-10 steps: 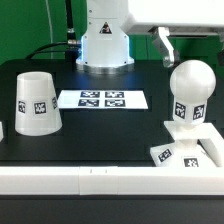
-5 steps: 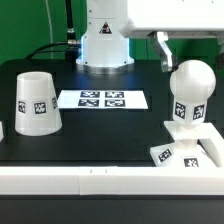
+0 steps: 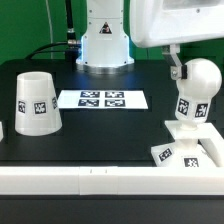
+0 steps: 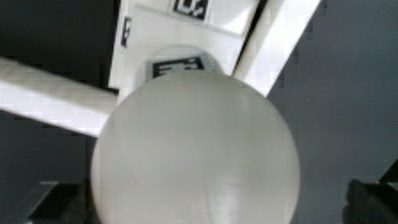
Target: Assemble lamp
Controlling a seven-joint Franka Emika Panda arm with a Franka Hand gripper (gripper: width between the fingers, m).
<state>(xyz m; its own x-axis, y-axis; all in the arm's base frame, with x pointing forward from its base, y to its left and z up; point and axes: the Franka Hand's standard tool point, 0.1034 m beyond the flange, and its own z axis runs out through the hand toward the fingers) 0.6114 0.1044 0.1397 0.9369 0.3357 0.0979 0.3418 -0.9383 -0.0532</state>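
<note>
The rounded white bulb [image 3: 197,88] stands on the flat square base [image 3: 188,140] at the exterior view's right and leans a little to the right. My gripper [image 3: 186,66] has come down over its top, with one finger [image 3: 175,62] against the bulb's left side and the other hidden behind it. In the wrist view the bulb [image 4: 199,150] fills the space between my fingers [image 4: 39,203]; it sits close to one finger and a narrow gap shows at the other. The jaws stand apart. The tapered shade [image 3: 36,102] stands mouth down at the left.
The marker board [image 3: 102,99] lies flat at the middle back. A long white border rail [image 3: 80,182] runs along the front edge. The arm's white pedestal [image 3: 105,45] stands behind the board. A tagged part of the base [image 4: 178,68] shows past the bulb in the wrist view.
My gripper has moved down and to the right onto the bulb. The bulb has shifted to the right and tilted. The shade and base have not moved.
</note>
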